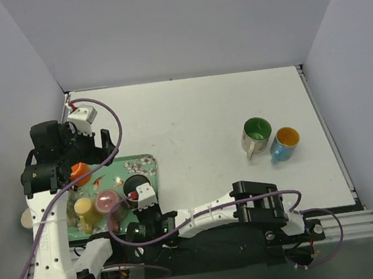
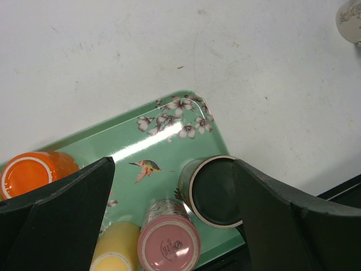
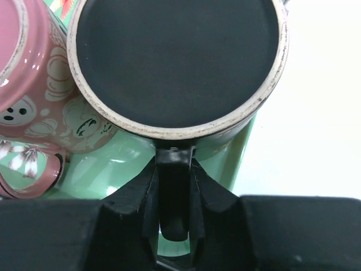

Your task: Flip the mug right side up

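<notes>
Mug point(image 3: 175, 62) handle between right tool point(image 3: 174, 175) jaws

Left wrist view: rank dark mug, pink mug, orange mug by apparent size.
1. dark mug
2-3. pink mug and orange mug look alike; the orange one is partly hidden and cropped, so I won't rank them.

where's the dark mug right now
In the top view the dark mug stands upside down on the right side of the green tray, beside the pink mug, its handle in the right gripper.
</notes>
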Motion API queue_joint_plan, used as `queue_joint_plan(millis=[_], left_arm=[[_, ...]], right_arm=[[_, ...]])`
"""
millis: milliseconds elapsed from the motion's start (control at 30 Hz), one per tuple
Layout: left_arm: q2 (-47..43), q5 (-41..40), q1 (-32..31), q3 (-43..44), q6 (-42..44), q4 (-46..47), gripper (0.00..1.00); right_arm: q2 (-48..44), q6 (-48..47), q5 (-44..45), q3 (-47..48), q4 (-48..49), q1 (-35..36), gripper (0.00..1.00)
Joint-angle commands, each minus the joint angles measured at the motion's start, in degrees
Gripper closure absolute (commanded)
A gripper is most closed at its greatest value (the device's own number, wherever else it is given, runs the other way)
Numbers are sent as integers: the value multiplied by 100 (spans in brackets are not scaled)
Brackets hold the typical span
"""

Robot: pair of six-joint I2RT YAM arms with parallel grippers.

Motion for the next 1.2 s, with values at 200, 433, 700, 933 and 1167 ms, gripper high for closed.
queue_joint_plan(millis=[200, 433, 700, 933, 1167], left_arm=[[208, 623, 27, 871, 263, -275, 4], [463, 824, 19, 917, 1115, -171, 4], [139, 1228, -1122, -154, 2731, 1515, 4], [-336, 1089, -1239, 45, 7565, -1001, 3], [-574, 2974, -466, -137, 11489, -94, 3]], right_arm=[[-2257, -949, -1088, -1117, 728, -553, 100], [-3162, -713, -2701, -1355, 439, -1536, 100], [-4130, -606, -3423, -1155, -439, -2873, 100], [-4762, -914, -3010, -793, -1144, -3349, 100], [-5273, -580, -3028, -794, -757, -3366, 100]])
